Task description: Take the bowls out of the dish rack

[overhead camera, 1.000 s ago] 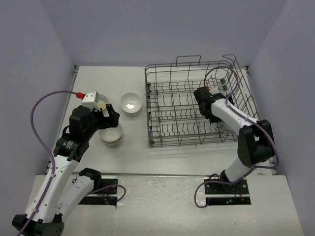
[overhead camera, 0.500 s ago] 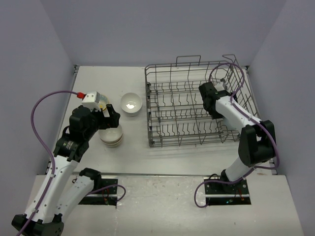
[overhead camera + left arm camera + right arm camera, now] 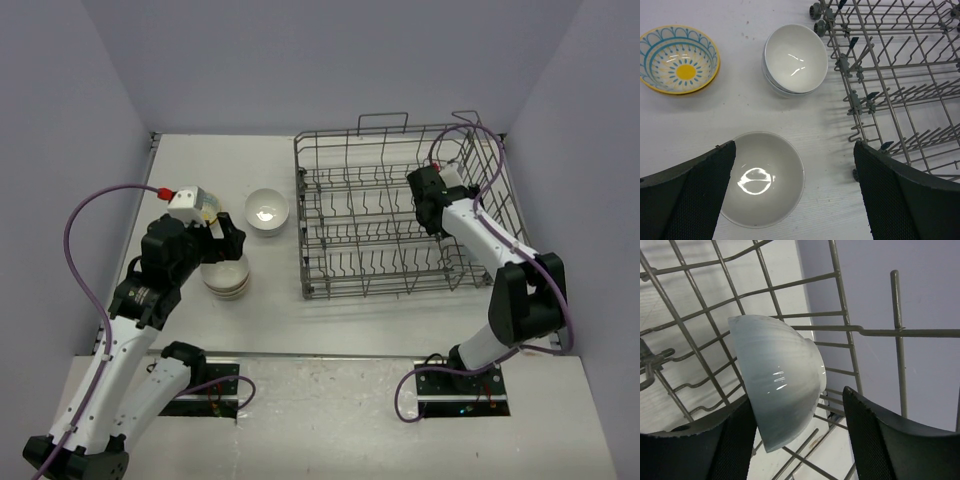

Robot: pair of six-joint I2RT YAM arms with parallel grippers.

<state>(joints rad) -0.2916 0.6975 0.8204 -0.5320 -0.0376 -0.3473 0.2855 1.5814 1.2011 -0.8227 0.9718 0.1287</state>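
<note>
Both grippers stood open, and only 1 had a bowl between its fingers. The right gripper (image 3: 797,402) was deep in the dish rack (image 3: 920,332), its jaws spread to either side of a white bowl (image 3: 777,375). The left finger looked to be touching or just beside the bowl's wall, while a gap showed on the right-finger side, so I judged nothing was clamped yet. The bowl stood on edge because the rack wires propped it there, which is probably why the gripper came at it side-on, to pinch across the wall. Its rounded outside faced the wrist camera and its mouth was turned away, toward the left finger. The rim plane stood steeply, tilted, so its long line ran from up beside the left finger down toward the palm.

The left gripper (image 3: 795,147) hung wide open over the table (image 3: 740,110) with nothing in it. Directly below, between the fingers, sat 1 white bowl mouth-up, the top bowl (image 3: 762,180) of a stack as seen from above. Ahead of the fingertips sat a second white bowl (image 3: 796,59), and ahead to the left sat a yellow-rimmed bowl (image 3: 679,59). Both were mouth-up, apart from each other and clear of the rack.
</note>
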